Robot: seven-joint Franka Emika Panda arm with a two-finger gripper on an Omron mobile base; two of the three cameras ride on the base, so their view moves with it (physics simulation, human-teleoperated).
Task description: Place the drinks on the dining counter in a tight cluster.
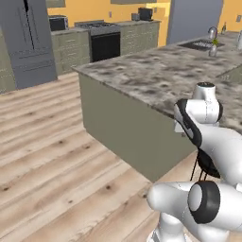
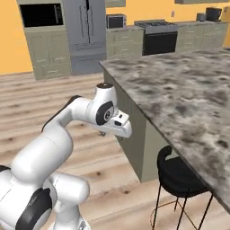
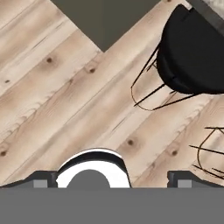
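Note:
The drinks are out of view. The dining counter [image 1: 156, 71] [image 2: 188, 90] has a grey-brown marbled top and a plain sage-green side panel [image 1: 123, 127] [image 3: 105, 17]; its near corner is just ahead of the arm. My gripper [image 3: 111, 180] points straight down at the wooden floor beside that corner. It is open, with its two dark fingertips [image 3: 40, 181] far apart and nothing between them. In the right base view the hand [image 2: 117, 127] hangs off the bent arm, left of the counter's end.
A black bar stool [image 2: 177, 175] [image 3: 192, 52] [image 1: 206, 166] stands under the counter's edge, close to the hand. Thin legs of another stool [image 3: 210, 151] are beside it. Cabinets, a black oven [image 1: 105, 46] and a grey fridge [image 1: 26, 40] line the far wall across open wooden floor.

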